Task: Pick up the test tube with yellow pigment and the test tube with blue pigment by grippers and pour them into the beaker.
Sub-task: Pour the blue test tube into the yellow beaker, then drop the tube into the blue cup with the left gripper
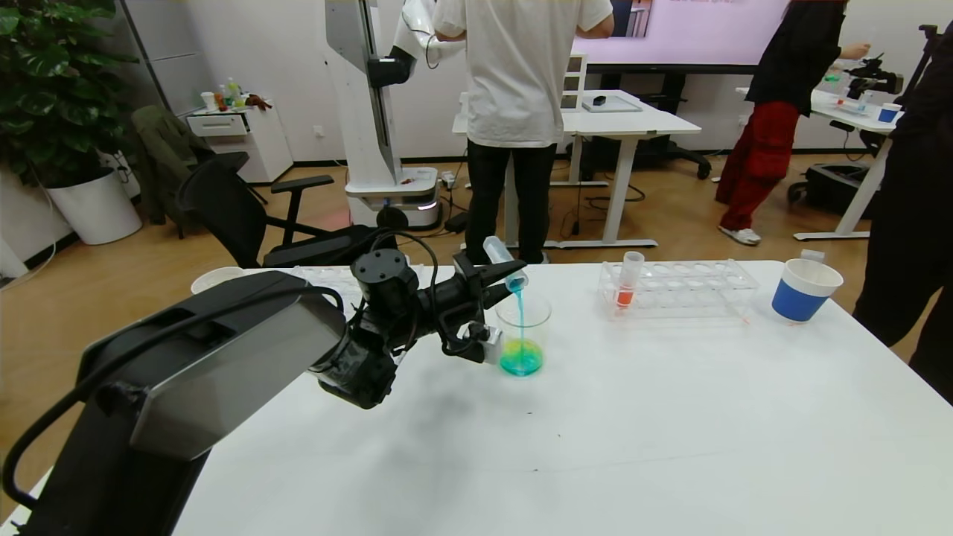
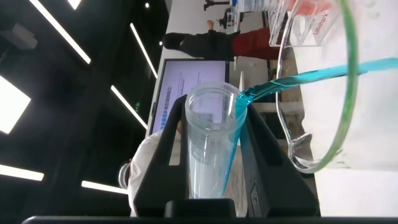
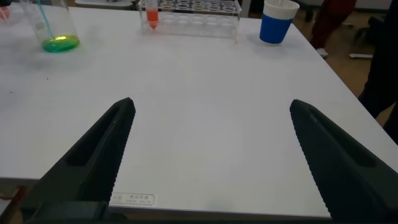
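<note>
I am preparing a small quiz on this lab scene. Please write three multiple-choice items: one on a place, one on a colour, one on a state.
1. Where is the red tube?
A. in the rack
B. in the beaker
C. in the cup

2. What colour is the stream entering the beaker?
A. red
B. blue
C. clear

3. How is the right end effector?
A. shut on a tube
B. open, empty
C. shut on the cup

Key: 1 A, it stands upright in the rack. 2 B, the left end effector tips the blue tube over it. 3 B, its fingers stand apart above bare table.
</note>
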Motion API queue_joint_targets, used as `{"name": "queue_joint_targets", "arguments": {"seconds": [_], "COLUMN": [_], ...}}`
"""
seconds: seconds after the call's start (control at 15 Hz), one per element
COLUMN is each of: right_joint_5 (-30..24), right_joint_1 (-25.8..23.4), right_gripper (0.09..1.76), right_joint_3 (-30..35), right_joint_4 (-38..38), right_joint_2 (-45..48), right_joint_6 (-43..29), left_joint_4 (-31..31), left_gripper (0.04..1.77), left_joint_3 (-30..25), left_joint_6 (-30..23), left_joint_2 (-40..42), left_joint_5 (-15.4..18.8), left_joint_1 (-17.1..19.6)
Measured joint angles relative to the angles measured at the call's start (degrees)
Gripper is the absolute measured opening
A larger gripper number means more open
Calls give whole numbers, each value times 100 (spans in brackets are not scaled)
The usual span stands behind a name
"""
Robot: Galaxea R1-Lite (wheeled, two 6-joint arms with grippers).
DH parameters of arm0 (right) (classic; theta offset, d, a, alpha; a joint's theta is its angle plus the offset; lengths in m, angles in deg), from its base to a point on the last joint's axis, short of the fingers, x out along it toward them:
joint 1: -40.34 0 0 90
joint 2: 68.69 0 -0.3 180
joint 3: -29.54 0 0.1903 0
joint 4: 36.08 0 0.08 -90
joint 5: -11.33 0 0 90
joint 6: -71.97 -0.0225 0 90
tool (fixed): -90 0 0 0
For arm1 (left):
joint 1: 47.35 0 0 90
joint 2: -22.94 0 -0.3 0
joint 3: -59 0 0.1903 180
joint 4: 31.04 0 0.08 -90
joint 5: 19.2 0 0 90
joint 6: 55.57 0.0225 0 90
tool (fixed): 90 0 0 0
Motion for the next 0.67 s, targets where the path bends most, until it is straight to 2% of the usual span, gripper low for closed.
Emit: {"name": "queue_joint_targets", "arguments": {"seconds": [0.33,0.67], "right_joint_5": [0,0], "right_joint_1": [0,0], "right_gripper": [174,174], "right_joint_3": [0,0], "right_joint_4": [-2,-2], "right_joint_2": [2,0], "right_joint_6": [2,0], "left_joint_4": [9,4], "left_gripper": [50,50], "left_joint_3": [9,7], "left_joint_6": [179,138], "left_joint_2": [-21,-22], "left_joint_5": [6,-7], "left_joint_1": [-9,-28]}}
